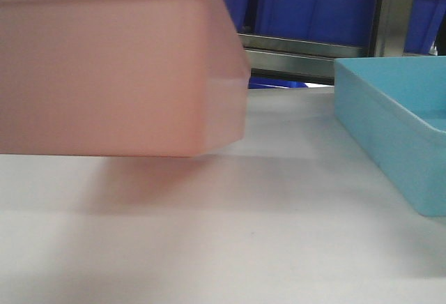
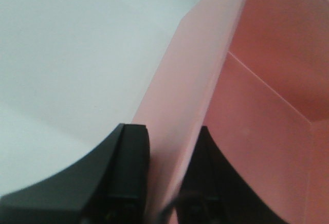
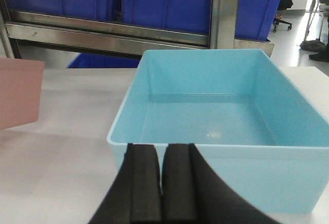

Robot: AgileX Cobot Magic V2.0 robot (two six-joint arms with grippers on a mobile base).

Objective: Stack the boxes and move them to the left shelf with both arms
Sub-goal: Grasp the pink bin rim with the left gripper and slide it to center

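White table (image 1: pixel 279 262); left gripper (image 2: pixel 168 136) jaws pinch the raised pink bin (image 1: pixel 104 67), right gripper (image 3: pixel 161 152) jaws closed empty near blue bin (image 3: pixel 205 165).

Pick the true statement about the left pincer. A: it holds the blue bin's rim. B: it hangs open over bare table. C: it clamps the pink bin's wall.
C: the left wrist view shows the left pincer straddling the wall of the pink bin, one side outside, the other inside.
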